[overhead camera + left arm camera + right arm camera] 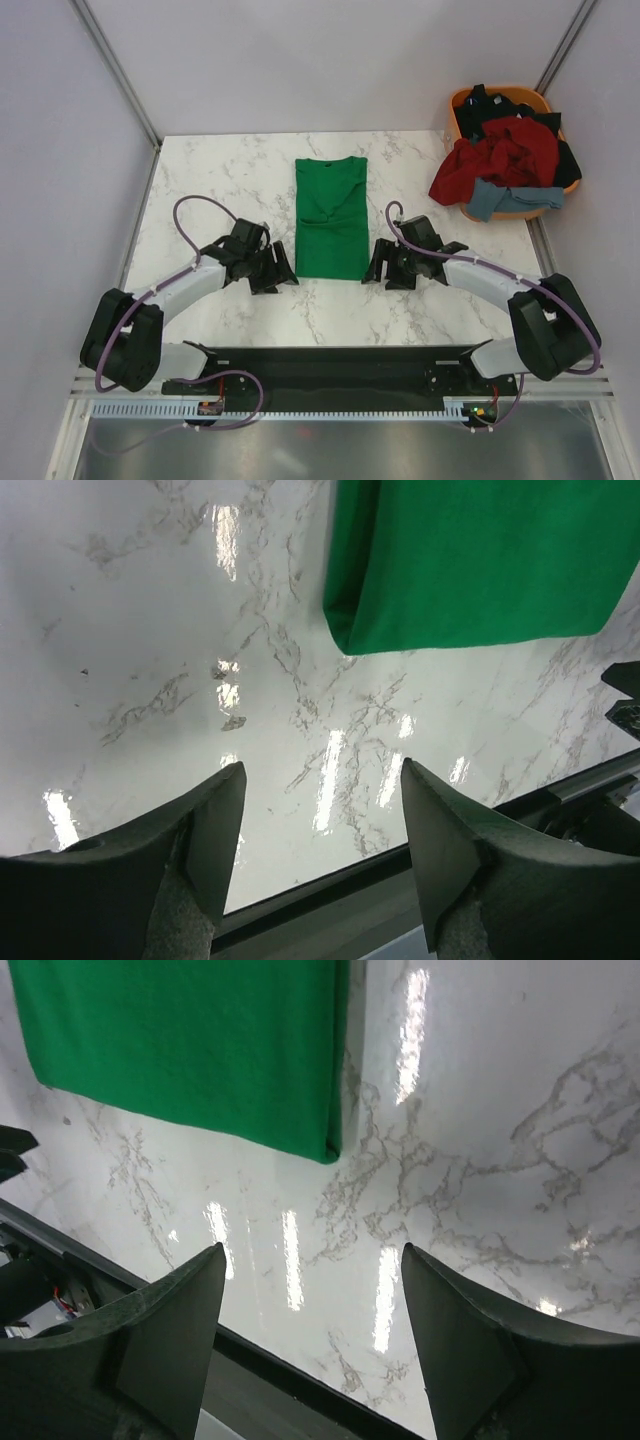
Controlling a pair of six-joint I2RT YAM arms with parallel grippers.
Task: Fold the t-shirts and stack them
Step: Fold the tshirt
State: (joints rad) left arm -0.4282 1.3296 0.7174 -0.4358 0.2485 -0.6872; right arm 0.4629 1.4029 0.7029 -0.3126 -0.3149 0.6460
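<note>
Both arms reach low, left gripper (pixel 283 270) and right gripper (pixel 378 265) wide open, empty, flanking green t-shirt (pixel 332 215).

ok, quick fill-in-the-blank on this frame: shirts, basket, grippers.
1. The folded cotton t-shirt lying flat on the white marble table is bright ____.
2. The dark red t-shirt is heaped in the ____ plastic basket.
3. The left gripper and right gripper flank the folded shirt's near edge, both ____ and holding nothing.
Missing words: green; orange; open.
</note>
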